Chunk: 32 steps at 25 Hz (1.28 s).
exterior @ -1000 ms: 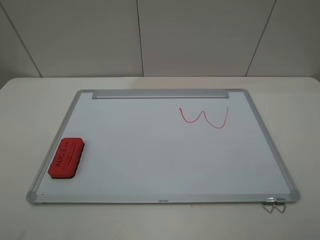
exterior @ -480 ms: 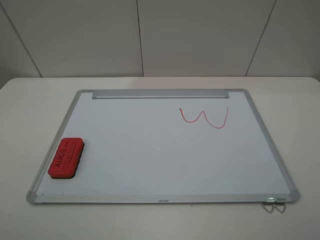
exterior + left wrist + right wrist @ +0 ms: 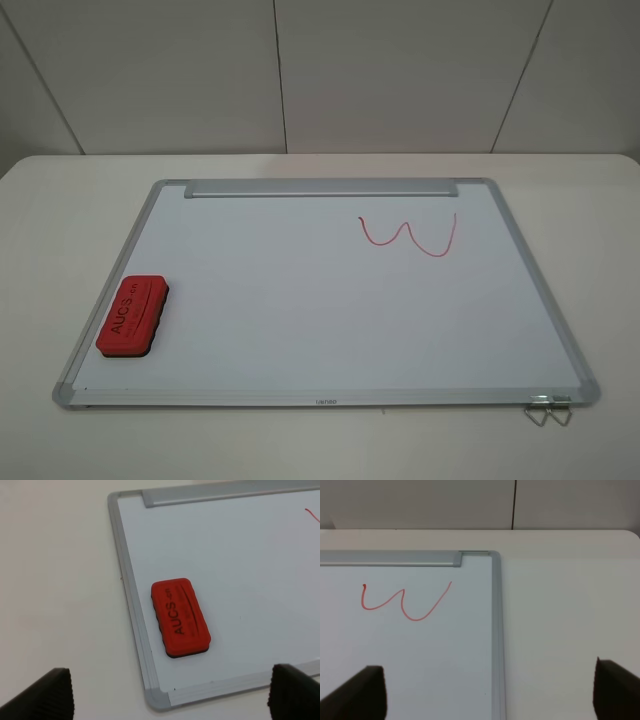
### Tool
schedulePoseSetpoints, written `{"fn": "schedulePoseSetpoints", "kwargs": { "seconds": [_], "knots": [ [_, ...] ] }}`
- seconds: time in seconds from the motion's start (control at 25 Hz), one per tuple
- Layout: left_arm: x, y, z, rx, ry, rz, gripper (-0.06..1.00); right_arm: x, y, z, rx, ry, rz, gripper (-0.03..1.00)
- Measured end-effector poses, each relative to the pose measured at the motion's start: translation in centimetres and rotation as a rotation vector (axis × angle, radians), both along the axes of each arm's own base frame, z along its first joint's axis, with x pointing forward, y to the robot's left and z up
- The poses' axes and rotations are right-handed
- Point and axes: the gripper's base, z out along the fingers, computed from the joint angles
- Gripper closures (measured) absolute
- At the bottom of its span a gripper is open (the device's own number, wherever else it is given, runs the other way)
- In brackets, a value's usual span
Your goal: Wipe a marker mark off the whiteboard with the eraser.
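Whiteboard (image 3: 300,300) flat on white table (image 3: 60,200).

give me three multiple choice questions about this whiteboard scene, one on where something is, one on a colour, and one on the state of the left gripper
1. Where does the eraser lie on the whiteboard in the high camera view?
A. near the front left corner
B. by the tray strip at the far edge
C. on the table off the board

2. What colour is the squiggly marker mark?
A. blue
B. red
C. black

3. How is the left gripper?
A. shut on the eraser
B. open, holding nothing
C. pressed flat on the board

Answers:
1. A, the eraser sits just inside the frame by the front left corner.
2. B, the line is thin and red, as is the eraser.
3. B, the left wrist view shows both fingertips spread wide, with the eraser lying apart from them.
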Motion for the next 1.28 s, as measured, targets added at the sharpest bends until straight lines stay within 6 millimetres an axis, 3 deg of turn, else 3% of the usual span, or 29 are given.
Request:
{"fn": "schedulePoseSetpoints", "kwargs": {
  "seconds": [0.88, 1.28],
  "knots": [
    [0.21, -0.22, -0.20, 0.015, -0.016, -0.024, 0.17, 0.00, 0.00, 0.00, 0.000, 0.000, 0.000, 0.26],
    [0.10, -0.34, -0.20, 0.014, -0.014, 0.152, 0.17, 0.00, 0.00, 0.00, 0.000, 0.000, 0.000, 0.26]
  ]
}}
